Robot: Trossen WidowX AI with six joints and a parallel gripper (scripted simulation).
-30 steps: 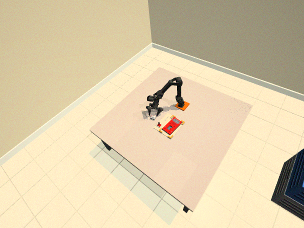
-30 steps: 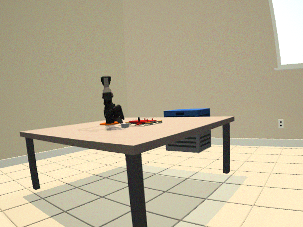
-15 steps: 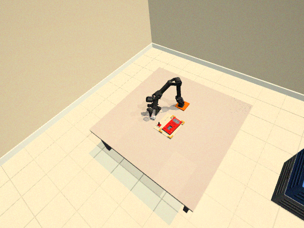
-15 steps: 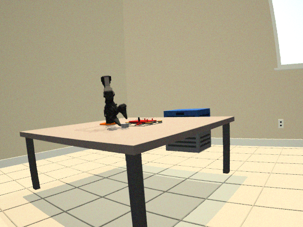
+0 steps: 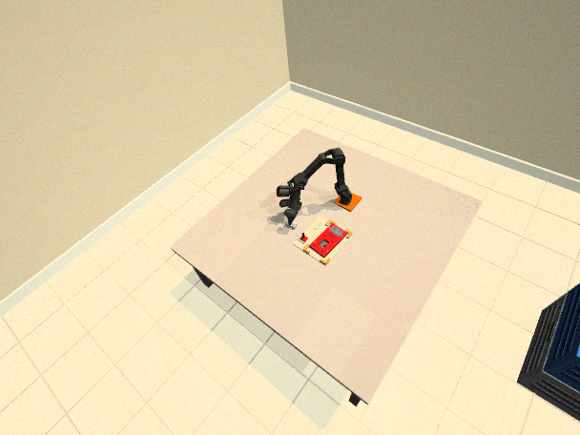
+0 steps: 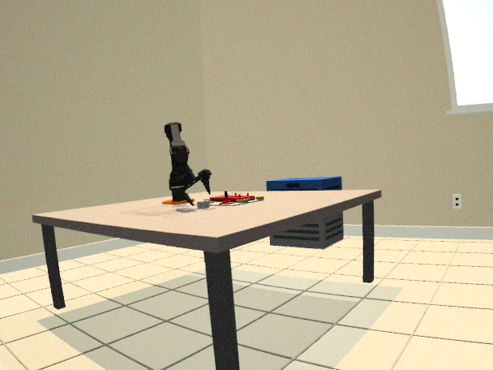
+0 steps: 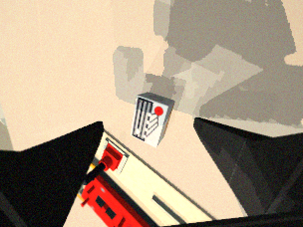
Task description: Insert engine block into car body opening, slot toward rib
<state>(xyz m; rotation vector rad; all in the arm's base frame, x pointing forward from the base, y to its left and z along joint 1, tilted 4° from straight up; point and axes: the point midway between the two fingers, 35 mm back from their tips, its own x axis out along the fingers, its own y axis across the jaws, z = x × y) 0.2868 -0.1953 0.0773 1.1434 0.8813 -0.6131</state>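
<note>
Engine block [image 5: 292, 224] [image 6: 203, 204] [image 7: 152, 119] lies on our bench [image 5: 267, 267] [image 6: 162, 219] [image 7: 60, 65], beside the car body's board [image 5: 300, 243] [image 6: 237, 203] [image 7: 145, 179]. Our tool [image 5: 290, 220] [image 6: 201, 198] [image 7: 150, 123] stands wide apart, holding nothing. We judge the block light, stiff and perhaps slippery; we'd pinch its opposite flat sides, keeping the slot side clear.

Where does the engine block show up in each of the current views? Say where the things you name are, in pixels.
Top: near the centre, the small pale block [image 5: 292, 225] at the fingertips, up-left of the red car body [image 5: 329, 239] [image 6: 233, 198] [image 7: 112, 206].
Exterior: the grey block [image 6: 203, 204] on the table, left of centre.
Wrist: the block [image 7: 151, 120], at mid-picture, seen between the two fingers.
Shared landmark: the red car body.
</note>
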